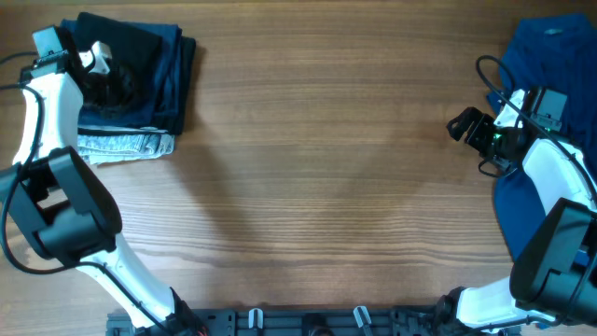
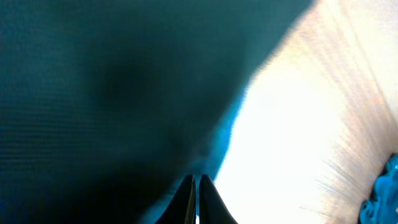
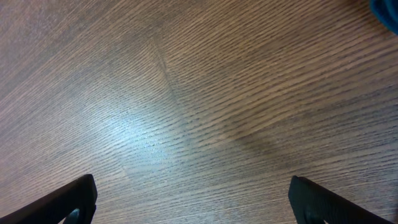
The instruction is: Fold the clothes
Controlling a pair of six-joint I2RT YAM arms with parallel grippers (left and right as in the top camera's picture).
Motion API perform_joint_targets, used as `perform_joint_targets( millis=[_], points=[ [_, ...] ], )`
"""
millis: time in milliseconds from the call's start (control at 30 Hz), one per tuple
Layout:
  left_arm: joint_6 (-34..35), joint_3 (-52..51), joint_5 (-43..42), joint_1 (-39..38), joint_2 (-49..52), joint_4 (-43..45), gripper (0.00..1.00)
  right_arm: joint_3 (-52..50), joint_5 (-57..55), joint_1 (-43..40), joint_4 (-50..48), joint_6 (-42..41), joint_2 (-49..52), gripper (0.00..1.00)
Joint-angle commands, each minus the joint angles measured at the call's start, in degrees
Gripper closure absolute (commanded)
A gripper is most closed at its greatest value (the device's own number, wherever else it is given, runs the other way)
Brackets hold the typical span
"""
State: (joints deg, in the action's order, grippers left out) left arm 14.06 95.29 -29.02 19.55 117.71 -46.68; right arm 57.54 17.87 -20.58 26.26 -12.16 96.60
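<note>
A folded black garment (image 1: 131, 47) lies on top of a stack at the table's far left corner, over a dark navy piece (image 1: 177, 79). My left gripper (image 1: 101, 73) is moving over the stack. In the left wrist view its fingers (image 2: 196, 186) are shut together at the edge of dark fabric (image 2: 112, 106), with nothing seen between them. A bright blue shirt (image 1: 546, 51) lies crumpled along the right edge. My right gripper (image 1: 464, 124) hovers just left of it, open and empty over bare wood (image 3: 196, 205). No chest lettering shows.
A light grey-blue folded garment (image 1: 126, 145) sticks out at the bottom of the left stack. A corner of the blue shirt (image 3: 388, 7) shows in the right wrist view. The wooden table (image 1: 317, 187) spans the middle.
</note>
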Motion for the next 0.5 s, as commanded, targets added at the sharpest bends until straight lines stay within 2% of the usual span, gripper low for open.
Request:
perform_joint_targets(
  millis=[0, 100, 200, 233, 267, 300, 333, 367, 467],
  points=[
    [2.5, 0.0, -1.3, -4.5, -8.6, 2.0, 0.96, 0.6, -0.7, 0.1, -0.1, 0.0, -1.0, 0.01],
    [7.5, 0.0, 7.3, -12.4, -14.0, 5.0, 0.96, 0.6, -0.7, 0.1, -0.1, 0.0, -1.0, 0.01],
    [9.2, 0.0, 14.8, -17.3, -13.8, 5.4, 0.96, 0.6, -0.7, 0.1, -0.1, 0.0, -1.0, 0.0],
    [9.1, 0.0, 16.4, -18.7, -13.6, 5.4, 0.93, 0.6, -0.7, 0.1, -0.1, 0.0, -1.0, 0.01],
    [9.1, 0.0, 18.1, -19.8, -13.5, 5.3, 0.78, 0.6, -0.7, 0.1, -0.1, 0.0, -1.0, 0.0],
    [9.1, 0.0, 19.6, -20.9, -13.5, 5.0, 0.38, 0.6, -0.7, 0.1, -0.1, 0.0, -1.0, 0.0],
    [9.1, 0.0, 19.9, -21.6, -13.5, 4.6, 0.17, 0.6, -0.7, 0.1, -0.1, 0.0, -1.0, 0.0],
    [9.1, 0.0, 19.9, -22.1, -13.5, 4.4, 0.0, 0.6, -0.7, 0.1, -0.1, 0.0, -1.0, 0.0],
    [9.1, 0.0, 19.9, -22.8, -13.5, 4.4, 0.0, 0.6, -0.7, 0.1, -0.1, 0.0, -1.0, 0.0]
  ],
)
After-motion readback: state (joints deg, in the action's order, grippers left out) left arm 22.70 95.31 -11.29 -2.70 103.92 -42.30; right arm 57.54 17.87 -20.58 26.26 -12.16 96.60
